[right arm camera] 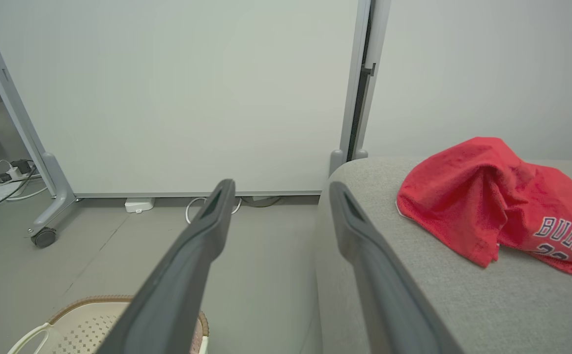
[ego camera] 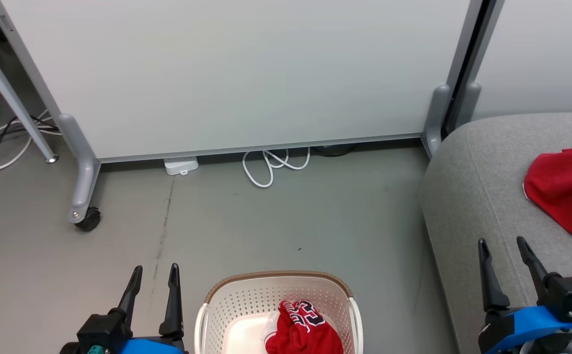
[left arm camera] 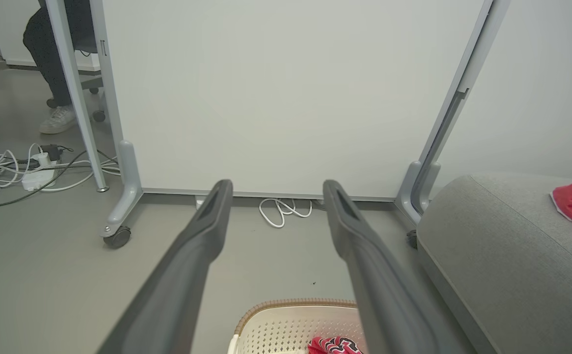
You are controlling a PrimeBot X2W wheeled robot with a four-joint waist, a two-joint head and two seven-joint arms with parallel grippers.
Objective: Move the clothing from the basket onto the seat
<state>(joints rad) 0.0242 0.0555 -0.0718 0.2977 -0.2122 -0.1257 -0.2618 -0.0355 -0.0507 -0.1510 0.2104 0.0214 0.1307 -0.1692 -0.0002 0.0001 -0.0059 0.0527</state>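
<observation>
Head view: one red garment (ego camera: 566,187) lies on the seat (ego camera: 472,196), ahead and to the right of the right gripper (ego camera: 501,241); the second garment (ego camera: 303,329), bearing numerals, lies in the basket (ego camera: 276,275) just right of the left gripper (ego camera: 156,268). Both grippers stand wide open and empty, so the task looks roughly half done.
</observation>
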